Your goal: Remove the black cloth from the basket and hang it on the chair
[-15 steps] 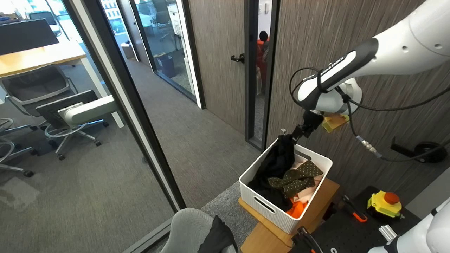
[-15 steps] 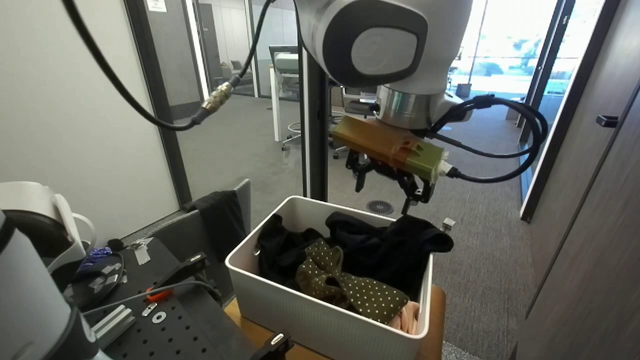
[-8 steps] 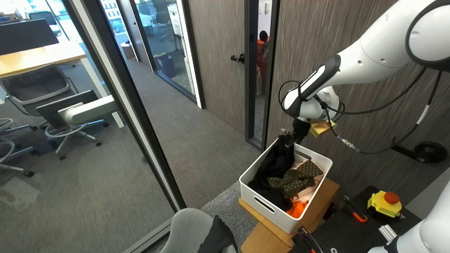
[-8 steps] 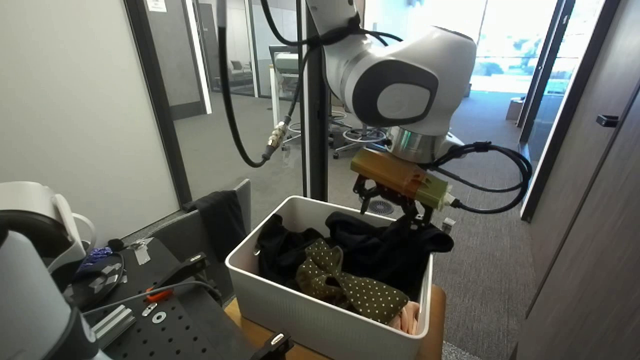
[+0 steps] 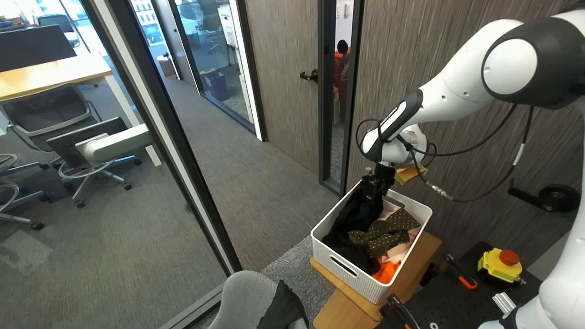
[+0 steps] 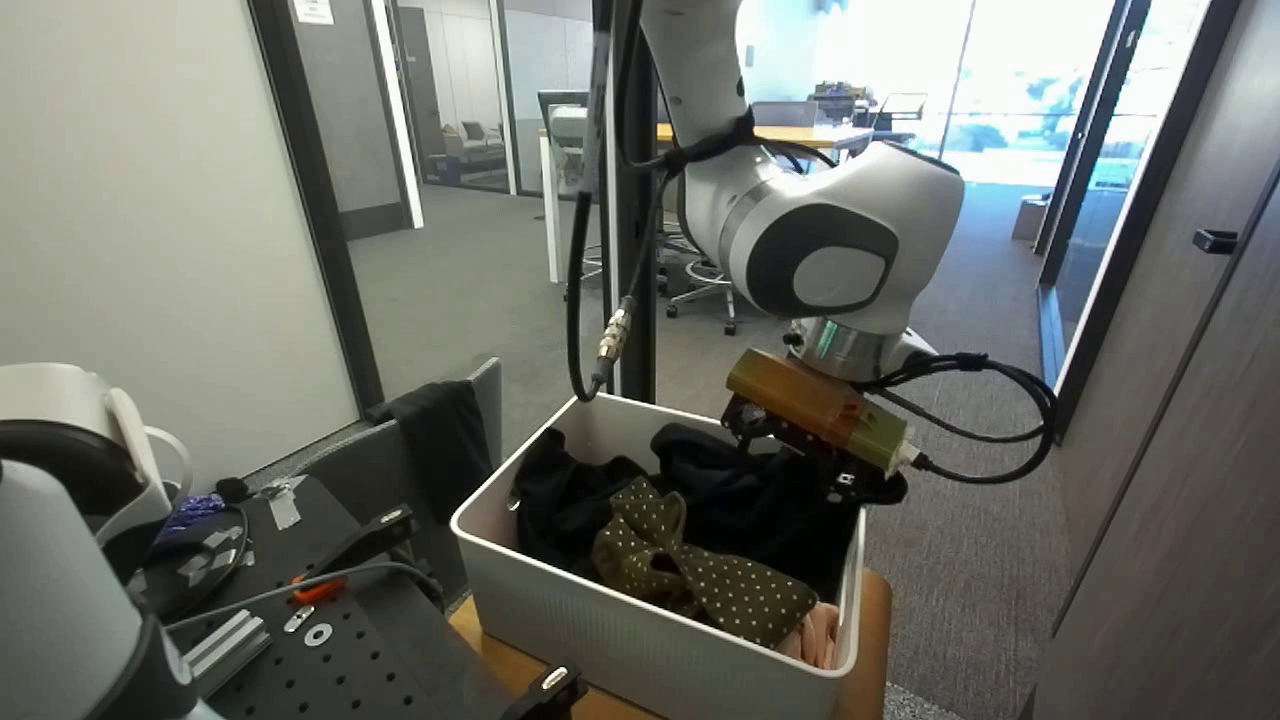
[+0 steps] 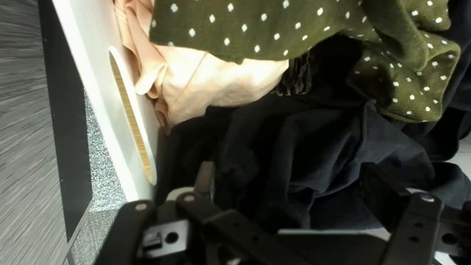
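Note:
The black cloth (image 5: 356,212) lies bunched in the white basket (image 6: 640,630), along the side by the floor in an exterior view. It also shows in an exterior view (image 6: 740,500) and the wrist view (image 7: 257,140). My gripper (image 7: 290,180) is open, pointing down, with folds of the black cloth between its spread fingers. It sits at the basket's end, low over the cloth, in both exterior views (image 5: 377,185) (image 6: 795,460); its fingertips are partly hidden against the dark cloth there. The grey chair (image 5: 247,297) stands beside the basket with another dark cloth (image 5: 284,307) draped over its back.
An olive dotted cloth (image 7: 235,29), a peach cloth (image 7: 217,81) and an orange cloth (image 5: 387,273) share the basket. The basket stands on a wooden stand (image 5: 338,315). A black pegboard table (image 5: 457,301) with tools and a wood-grain wall (image 5: 466,183) are close by.
My gripper has come down from above the basket's end to the black cloth, fingers still apart. The cloth and basket look unmoved.

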